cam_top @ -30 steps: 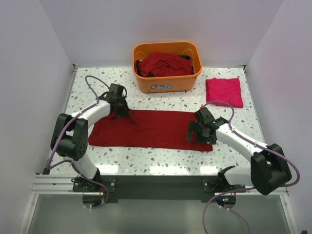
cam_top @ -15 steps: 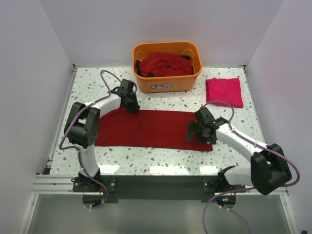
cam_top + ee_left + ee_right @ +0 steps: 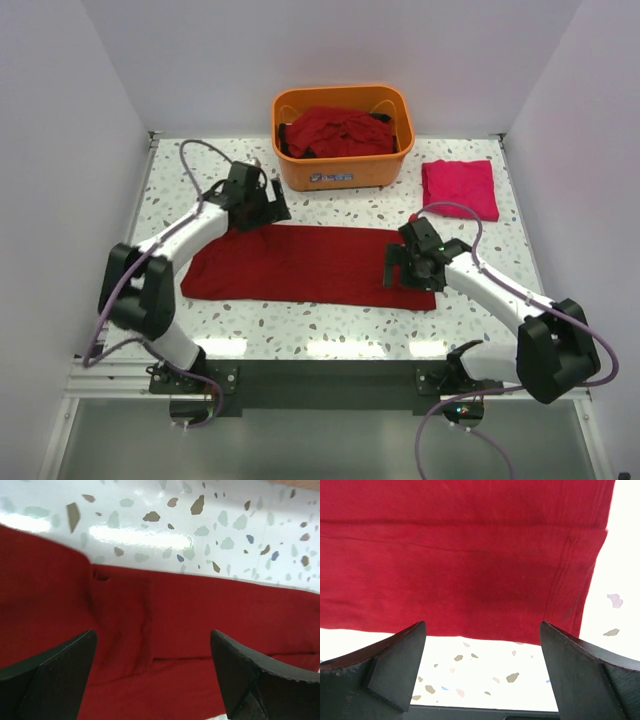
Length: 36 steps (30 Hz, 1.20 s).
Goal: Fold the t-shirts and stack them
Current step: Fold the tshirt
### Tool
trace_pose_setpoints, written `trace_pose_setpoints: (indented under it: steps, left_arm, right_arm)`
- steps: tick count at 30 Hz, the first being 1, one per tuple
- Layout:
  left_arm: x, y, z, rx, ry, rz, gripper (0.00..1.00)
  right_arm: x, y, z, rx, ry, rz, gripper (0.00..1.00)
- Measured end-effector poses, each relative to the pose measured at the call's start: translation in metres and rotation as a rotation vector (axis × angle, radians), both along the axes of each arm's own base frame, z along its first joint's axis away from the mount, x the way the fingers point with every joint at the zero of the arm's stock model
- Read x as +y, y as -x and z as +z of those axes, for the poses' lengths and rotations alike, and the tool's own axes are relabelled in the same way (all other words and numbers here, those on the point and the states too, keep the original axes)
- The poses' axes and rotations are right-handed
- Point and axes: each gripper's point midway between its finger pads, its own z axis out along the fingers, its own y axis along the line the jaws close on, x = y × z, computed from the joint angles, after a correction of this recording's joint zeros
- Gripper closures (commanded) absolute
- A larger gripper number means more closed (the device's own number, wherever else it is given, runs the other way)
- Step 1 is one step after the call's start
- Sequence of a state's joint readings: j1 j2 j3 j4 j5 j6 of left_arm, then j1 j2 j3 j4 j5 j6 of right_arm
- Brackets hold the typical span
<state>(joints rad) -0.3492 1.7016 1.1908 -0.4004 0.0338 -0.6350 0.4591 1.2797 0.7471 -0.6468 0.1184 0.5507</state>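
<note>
One dark red t-shirt (image 3: 310,265) lies flat on the table as a long folded band. My left gripper (image 3: 268,212) hovers open over the band's far left edge; in the left wrist view the cloth (image 3: 200,615) fills the space under the left gripper (image 3: 152,680), nothing between the fingers. My right gripper (image 3: 398,272) stands open over the band's right end; in the right wrist view the hem (image 3: 470,570) lies just beyond the right gripper (image 3: 482,675), with bare table under it. A brighter pinkish-red t-shirt (image 3: 460,188) lies folded at the far right.
An orange plastic tub (image 3: 343,172) stands at the back middle with more dark red t-shirts (image 3: 335,130) heaped in it. White walls close in the speckled table (image 3: 300,330) on the left, right and back. A metal rail runs along the near edge.
My left gripper has gone from shut to open, let go of the shirt's far left edge and shifted slightly toward the tub. The right arm has hardly moved.
</note>
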Motion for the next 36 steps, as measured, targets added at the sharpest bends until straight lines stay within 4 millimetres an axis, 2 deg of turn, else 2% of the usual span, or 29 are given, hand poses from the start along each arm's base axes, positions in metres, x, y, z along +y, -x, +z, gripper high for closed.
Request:
trace_pose_setpoints:
  steps: [3, 6, 8, 11, 13, 16, 19, 22, 27, 30, 35, 36]
  left_arm:
    - [0.019, 0.021, 0.034, -0.079, -0.001, 0.055, 0.0]
    - [0.039, 0.042, 0.048, -0.117, 0.008, 0.122, 0.0]
    - [0.05, 0.057, 0.038, -0.097, 0.005, 0.152, 0.0]
    - [0.068, 0.079, 0.002, -0.008, -0.014, 0.2, 0.0]
    - [0.08, 0.093, -0.026, 0.076, -0.022, 0.239, 0.0]
    - [0.098, 0.097, -0.051, 0.142, -0.025, 0.302, 0.0]
    - [0.105, 0.085, -0.062, 0.163, -0.024, 0.332, 0.0]
    - [0.104, 0.054, -0.061, 0.143, -0.023, 0.343, 0.0]
    - [0.106, 0.003, -0.061, 0.098, -0.021, 0.365, 0.0]
    - [0.109, -0.027, -0.06, 0.077, -0.033, 0.383, 0.0]
    - [0.112, -0.083, -0.054, 0.024, -0.036, 0.397, 0.0]
    - [0.112, -0.086, -0.058, 0.027, -0.038, 0.399, 0.0]
  right_arm:
    - [0.003, -0.011, 0.019, -0.054, -0.011, 0.015, 0.01]
    - [0.008, -0.027, 0.039, -0.12, -0.022, 0.028, 0.01]
    - [0.013, -0.039, 0.048, -0.148, -0.026, 0.038, 0.01]
    - [0.022, -0.06, 0.049, -0.154, -0.021, 0.051, 0.01]
    - [0.029, -0.074, 0.039, -0.131, -0.007, 0.057, 0.01]
    - [0.038, -0.092, 0.015, -0.09, 0.013, 0.066, 0.01]
    - [0.042, -0.096, -0.011, -0.034, 0.028, 0.073, 0.02]
    - [0.044, -0.09, -0.027, 0.005, 0.02, 0.079, 0.01]
    - [0.047, -0.084, -0.028, -0.026, -0.022, 0.091, 0.01]
    - [0.053, -0.059, -0.026, -0.03, -0.075, 0.124, 0.01]
    - [0.092, 0.006, -0.023, 0.025, -0.177, 0.255, 0.01]
    - [0.1, 0.016, -0.022, 0.035, -0.196, 0.275, 0.01]
